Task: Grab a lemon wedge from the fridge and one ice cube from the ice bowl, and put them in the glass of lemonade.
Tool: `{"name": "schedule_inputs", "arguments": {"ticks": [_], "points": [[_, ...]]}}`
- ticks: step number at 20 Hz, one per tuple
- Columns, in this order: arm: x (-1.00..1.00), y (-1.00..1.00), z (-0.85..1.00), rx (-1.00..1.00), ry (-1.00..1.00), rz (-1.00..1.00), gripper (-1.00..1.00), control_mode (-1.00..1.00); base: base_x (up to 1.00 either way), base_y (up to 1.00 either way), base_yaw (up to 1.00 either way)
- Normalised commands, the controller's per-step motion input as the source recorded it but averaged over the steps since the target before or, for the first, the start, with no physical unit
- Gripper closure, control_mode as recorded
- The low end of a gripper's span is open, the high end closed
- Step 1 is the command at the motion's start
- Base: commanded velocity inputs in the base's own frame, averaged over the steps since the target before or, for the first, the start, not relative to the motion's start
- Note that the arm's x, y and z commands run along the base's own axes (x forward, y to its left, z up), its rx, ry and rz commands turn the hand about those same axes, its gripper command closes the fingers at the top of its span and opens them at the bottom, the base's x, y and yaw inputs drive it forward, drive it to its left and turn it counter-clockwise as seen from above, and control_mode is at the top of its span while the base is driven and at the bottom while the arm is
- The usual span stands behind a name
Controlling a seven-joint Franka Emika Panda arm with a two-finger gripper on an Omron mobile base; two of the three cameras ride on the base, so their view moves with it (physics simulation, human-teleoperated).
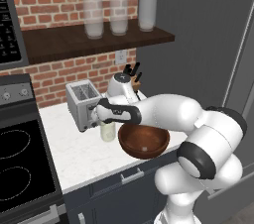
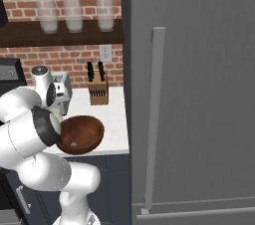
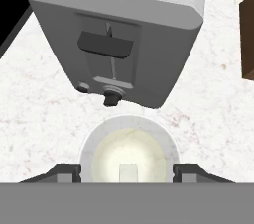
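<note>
My gripper (image 3: 128,171) hangs straight over the glass of lemonade (image 3: 130,154), open, with one fingertip on each side of the rim. A small pale square piece (image 3: 128,173) lies in the yellowish liquid; I cannot tell whether it is the lemon wedge or an ice cube. From the left base view, the hand (image 1: 110,113) sits just above the glass (image 1: 107,132), in front of the toaster. The reddish-brown ice bowl (image 1: 144,141) stands right of the glass near the counter's front edge, with a tiny whitish ice cube (image 1: 144,148) in it. The fridge (image 2: 199,94) is shut.
A silver toaster (image 3: 119,34) stands right behind the glass. A knife block (image 2: 98,92) stands by the brick wall. A black stove (image 1: 20,158) lies left of the counter. Tall frosted glasses (image 1: 119,12) line the shelf above.
</note>
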Motion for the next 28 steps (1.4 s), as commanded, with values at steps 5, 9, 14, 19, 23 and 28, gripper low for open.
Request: {"name": "schedule_inputs", "arguments": {"ticks": [5,9,14,19,23,28], "points": [[0.00,0.00,0.00,0.00,0.00,0.00,-1.00,-1.00,0.00,0.00,0.00],[-0.05,0.00,0.00,0.00,-0.01,0.00,-1.00,-1.00,0.00,0.00,0.00],[-0.18,0.00,0.05,0.00,-0.02,0.00,-1.00,-1.00,0.00,0.00,0.00],[-0.35,-0.05,0.03,0.03,-0.01,0.00,-1.00,-1.00,0.00,0.00,0.00],[-0.41,-0.08,0.00,0.03,-0.03,0.00,-1.00,-1.00,0.00,0.00,0.00],[-0.37,-0.26,0.01,0.04,-0.01,0.00,-1.00,-1.00,0.00,0.00,0.00]]}}
